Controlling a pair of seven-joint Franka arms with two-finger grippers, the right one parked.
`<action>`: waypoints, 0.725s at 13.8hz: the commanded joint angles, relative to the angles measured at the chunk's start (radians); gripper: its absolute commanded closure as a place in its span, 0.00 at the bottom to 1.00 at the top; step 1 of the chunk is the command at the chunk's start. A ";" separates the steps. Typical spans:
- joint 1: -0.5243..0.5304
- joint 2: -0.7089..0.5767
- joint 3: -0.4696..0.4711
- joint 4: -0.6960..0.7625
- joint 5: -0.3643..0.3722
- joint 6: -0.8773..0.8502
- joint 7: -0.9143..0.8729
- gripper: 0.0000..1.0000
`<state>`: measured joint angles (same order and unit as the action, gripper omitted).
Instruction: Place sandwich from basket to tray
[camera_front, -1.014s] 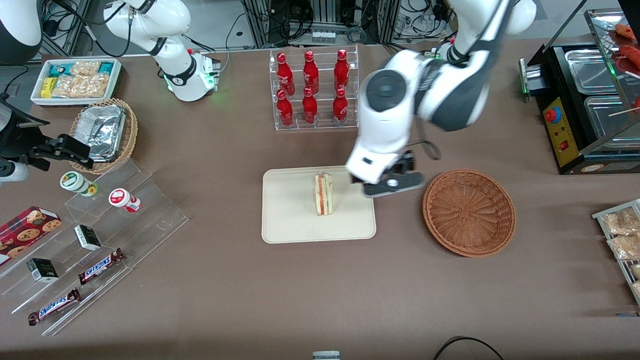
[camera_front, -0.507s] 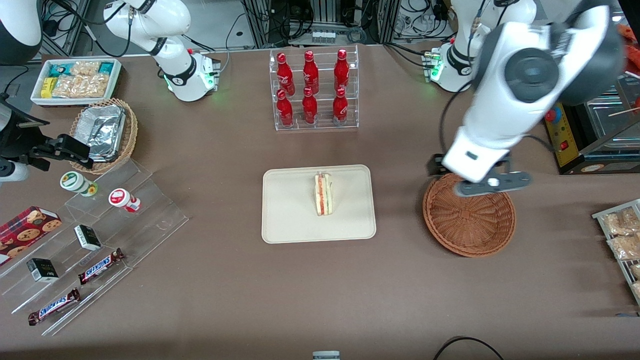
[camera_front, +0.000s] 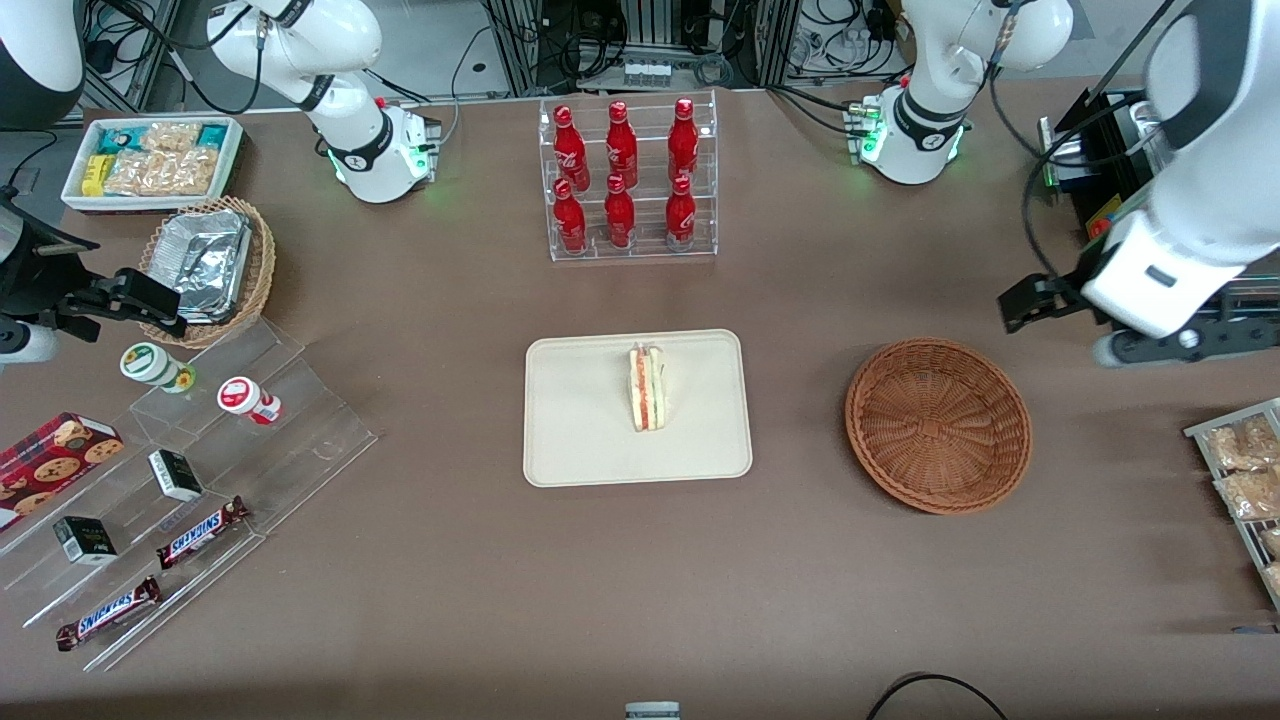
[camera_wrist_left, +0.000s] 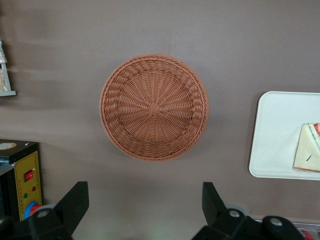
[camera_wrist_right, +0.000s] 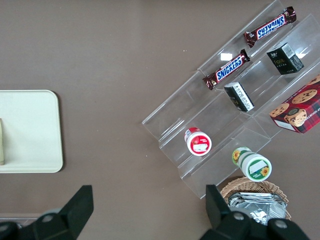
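The sandwich (camera_front: 648, 388) stands on its edge on the cream tray (camera_front: 580, 440), filling layers showing. The reddish-brown wicker basket (camera_front: 938, 425) beside the tray holds nothing. My left gripper (camera_front: 1180, 342) hangs high above the table, past the basket toward the working arm's end, close to the black machine. The left wrist view looks down on the basket (camera_wrist_left: 153, 106), with the tray's (camera_wrist_left: 275, 135) end and the sandwich (camera_wrist_left: 307, 152) beside it. The gripper (camera_wrist_left: 145, 200) is open, its fingers wide apart with only bare table between them.
A clear rack of red bottles (camera_front: 628, 180) stands farther from the front camera than the tray. A black machine (camera_front: 1150, 200) and a rack of snack bags (camera_front: 1245, 470) sit at the working arm's end. Acrylic steps with candy (camera_front: 200, 470) and a foil-filled basket (camera_front: 205, 265) lie toward the parked arm's end.
My left gripper has swung away from the tray, across the basket, out to the working arm's end of the table. The sandwich has stayed on the tray.
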<state>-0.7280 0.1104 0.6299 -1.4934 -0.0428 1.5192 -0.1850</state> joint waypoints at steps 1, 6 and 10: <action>-0.016 -0.060 0.025 -0.028 -0.003 -0.024 0.013 0.00; 0.380 -0.078 -0.354 -0.025 -0.005 -0.039 0.032 0.00; 0.772 -0.119 -0.724 -0.051 0.001 -0.048 0.107 0.00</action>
<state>-0.0996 0.0429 0.0301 -1.5045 -0.0422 1.4819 -0.1267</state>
